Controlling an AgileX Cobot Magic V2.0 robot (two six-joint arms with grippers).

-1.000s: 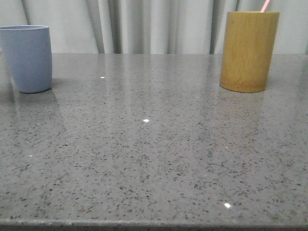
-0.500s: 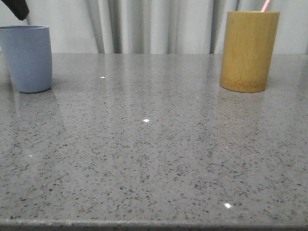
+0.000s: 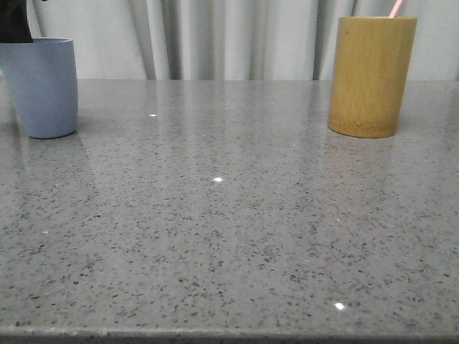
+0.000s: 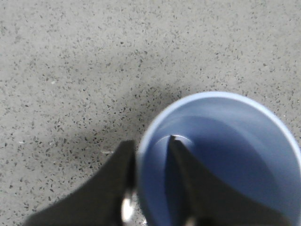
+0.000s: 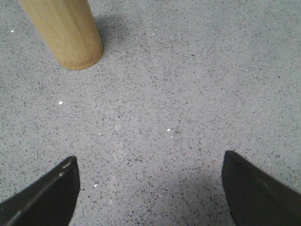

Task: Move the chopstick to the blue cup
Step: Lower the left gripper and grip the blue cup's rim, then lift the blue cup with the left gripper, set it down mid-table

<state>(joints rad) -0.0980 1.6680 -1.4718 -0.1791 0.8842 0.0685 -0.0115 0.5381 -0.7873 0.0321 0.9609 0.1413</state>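
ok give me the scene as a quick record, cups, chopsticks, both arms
blue cup: upright, table's far left, nothing inside
bamboo cup: upright, far right
chopsticks: pink tip showing above the bamboo cup
left gripper: jaws straddle the blue cup's rim, one finger inside, one outside
right gripper: jaws wide open above bare table, holding nothing
task: chopsticks not yet moved

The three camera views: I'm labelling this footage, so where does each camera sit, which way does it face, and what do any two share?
Front view: faces forward over the table, low; shows the blue cup, the bamboo holder with chopsticks, and the left gripper's dark tip.
Left wrist view: looks down into the blue cup; the left gripper straddles its rim.
Right wrist view: looks down at the table; right gripper open.
Shared: front and left see the cup; front and right, the holder.
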